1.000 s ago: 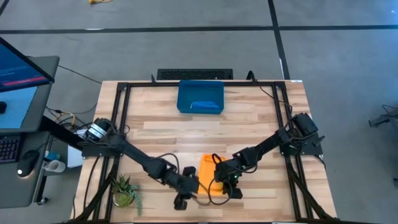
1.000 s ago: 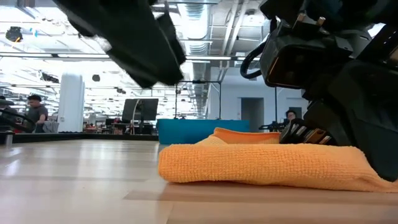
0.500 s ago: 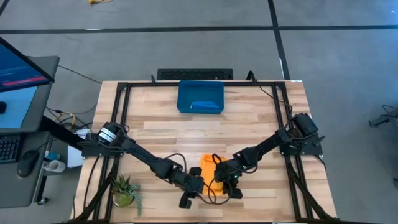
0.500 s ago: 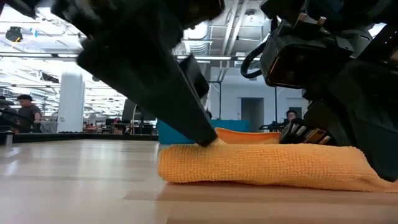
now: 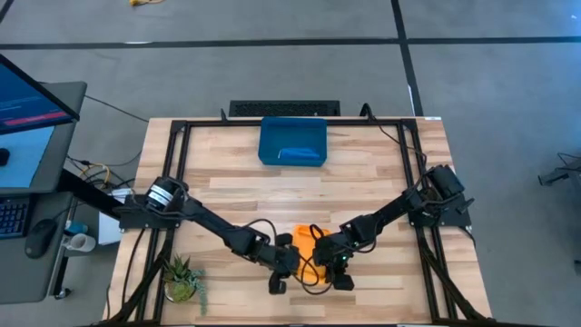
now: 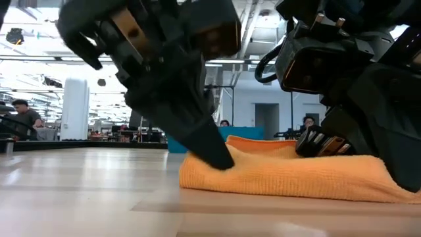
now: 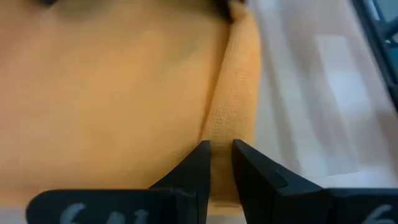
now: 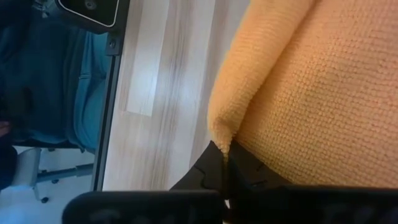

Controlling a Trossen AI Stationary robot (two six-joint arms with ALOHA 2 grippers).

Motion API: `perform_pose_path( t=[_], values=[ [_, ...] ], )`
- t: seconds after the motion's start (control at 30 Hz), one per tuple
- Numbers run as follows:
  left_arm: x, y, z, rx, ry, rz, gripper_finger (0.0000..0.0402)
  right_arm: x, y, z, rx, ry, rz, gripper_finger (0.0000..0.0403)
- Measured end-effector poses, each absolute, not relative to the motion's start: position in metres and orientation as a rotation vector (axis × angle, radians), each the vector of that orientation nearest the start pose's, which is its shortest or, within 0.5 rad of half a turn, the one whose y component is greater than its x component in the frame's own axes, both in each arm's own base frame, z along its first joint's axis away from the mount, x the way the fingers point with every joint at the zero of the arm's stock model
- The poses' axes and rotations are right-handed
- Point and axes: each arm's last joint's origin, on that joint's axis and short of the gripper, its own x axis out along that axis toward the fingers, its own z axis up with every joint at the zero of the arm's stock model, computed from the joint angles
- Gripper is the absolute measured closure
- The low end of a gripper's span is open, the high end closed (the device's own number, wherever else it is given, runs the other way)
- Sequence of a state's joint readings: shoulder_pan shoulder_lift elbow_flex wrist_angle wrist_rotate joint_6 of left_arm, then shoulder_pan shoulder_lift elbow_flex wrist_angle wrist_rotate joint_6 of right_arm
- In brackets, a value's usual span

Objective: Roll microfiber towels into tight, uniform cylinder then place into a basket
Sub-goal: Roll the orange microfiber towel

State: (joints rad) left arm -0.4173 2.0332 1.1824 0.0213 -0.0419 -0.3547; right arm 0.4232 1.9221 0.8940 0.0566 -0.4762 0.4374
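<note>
Since a second ago the left arm has slid right along the pale wooden table, its left pincer now narrowed on the left fold of the soft yellow-orange microfiber towel at the near middle. The right pincer pinches the towel's right edge shut. Rolling is under way (barely a cylinder); next, tighten evenly. The dark blue plastic basket waits far off.

Open-plan lab: wooden bench, monitor, ceiling ducts, seated people
</note>
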Motion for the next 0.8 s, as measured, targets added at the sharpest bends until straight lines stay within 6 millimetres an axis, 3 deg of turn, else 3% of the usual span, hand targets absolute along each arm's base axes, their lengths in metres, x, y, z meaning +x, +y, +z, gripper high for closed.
perform_pose_path(
  t=[0.3, 0.6, 0.8],
  values=[
    [0.381, -0.157, 0.108, -0.227, 0.897, -0.148, 0.0340, 0.307, 0.154, 0.096, 0.373, 1.129, 0.613, 0.0374],
    [0.381, -0.156, 0.103, -0.302, 0.935, -0.132, 0.0340, 0.307, 0.160, 0.097, 0.352, 1.100, 0.608, 0.0324],
    [0.380, -0.156, 0.102, -0.383, 0.958, -0.116, 0.0340, 0.307, 0.152, 0.100, 0.456, 1.168, 0.649, 0.0313]
  ],
)
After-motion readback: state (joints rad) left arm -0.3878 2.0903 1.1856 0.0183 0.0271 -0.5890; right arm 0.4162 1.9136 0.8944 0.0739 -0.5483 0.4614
